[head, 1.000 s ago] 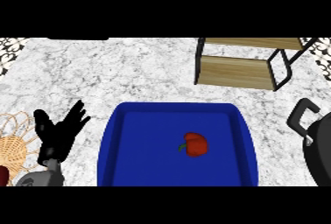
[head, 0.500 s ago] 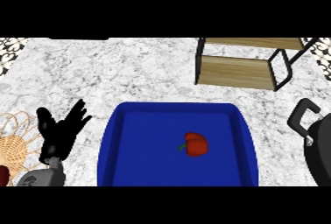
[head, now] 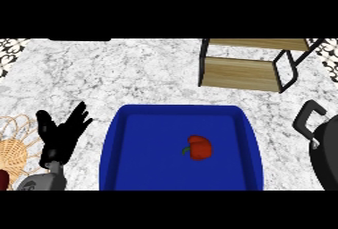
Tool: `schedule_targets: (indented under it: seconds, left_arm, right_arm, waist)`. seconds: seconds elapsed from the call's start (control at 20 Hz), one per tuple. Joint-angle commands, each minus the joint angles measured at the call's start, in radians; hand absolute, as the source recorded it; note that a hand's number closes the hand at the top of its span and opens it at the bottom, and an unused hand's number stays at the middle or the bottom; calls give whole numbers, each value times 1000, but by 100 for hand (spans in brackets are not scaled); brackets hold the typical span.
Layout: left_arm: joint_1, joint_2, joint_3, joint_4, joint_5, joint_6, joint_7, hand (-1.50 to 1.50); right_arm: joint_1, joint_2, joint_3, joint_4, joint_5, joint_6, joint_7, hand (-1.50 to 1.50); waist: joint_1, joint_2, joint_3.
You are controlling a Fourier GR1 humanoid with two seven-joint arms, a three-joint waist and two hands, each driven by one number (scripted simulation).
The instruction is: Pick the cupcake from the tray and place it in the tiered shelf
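Head view: one red cupcake (head: 200, 148) lies in one blue tray (head: 135, 134); one left hand (head: 61, 136) rests beside it, fingers spread apart; tiered shelf (head: 246, 71) beyond.

A small red object (head: 200, 148) is seen near the middle of the blue tray (head: 119, 147). The tiered shelf (head: 241, 74) stands beyond it. The left hand (head: 61, 136) is held open beside the tray.

Deep blue tray (head: 132, 134) near the middle, with a red thing with a green stem (head: 199, 148) in it. Counter (head: 119, 76) is white-grey marble. Far right shelf (head: 244, 71) has tan wood boards and a black frame. Left hand (head: 61, 136) is black, basket (head: 13, 150) is straw-coloured.
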Motion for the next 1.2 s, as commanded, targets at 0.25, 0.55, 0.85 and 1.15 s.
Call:
schedule_targets:
  seconds: [0.25,0.55,0.85,1.15]
  left_arm:
    - [41,-22,-25,-7,-19,9,9,0]
    - [-15,19,25,20,10,-1,40,0]
    - [56,-28,-24,-38,-18,17,31,0]
    - [24,8,-1,-44,8,-11,82,0]
  right_arm:
    - [-14,-141,-92,15,-41,-122,8,-150]
    - [24,-212,-143,-21,-55,-241,70,-150]
    - [144,-347,-231,-51,-166,-99,60,-150]
    - [202,-475,-274,20,-244,84,-11,-150]
  waist:
    - [-1,5,-5]
    - [-22,-1,-4]
    - [-28,-7,-4]
    - [-11,2,-4]
